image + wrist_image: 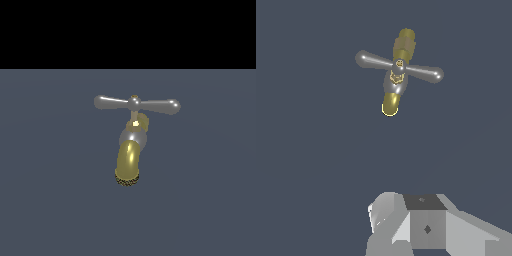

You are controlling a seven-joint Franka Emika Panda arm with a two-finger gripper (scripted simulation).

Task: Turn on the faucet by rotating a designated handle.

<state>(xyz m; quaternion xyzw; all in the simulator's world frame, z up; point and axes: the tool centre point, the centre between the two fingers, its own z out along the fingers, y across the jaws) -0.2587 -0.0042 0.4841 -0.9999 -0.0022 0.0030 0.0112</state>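
The faucet [129, 160] stands on the dark floor, its brass-gold spout curving down toward the camera to a rough speckled mouth, with a silver collar above. On top sits the handle [136, 104], a silver crossbar with two bulb-ended arms lying level, one to the exterior view's left and one to its right. The wrist view looks down on the faucet [390, 102] and the handle [399, 66] from well above. Only a white-grey part of my gripper [408, 222] shows at that picture's edge, far from the handle. Its fingers are not clearly visible.
A flat dark blue-grey floor [55, 200] surrounds the faucet. A black band fills the top of the exterior view. The arm does not show in the exterior view.
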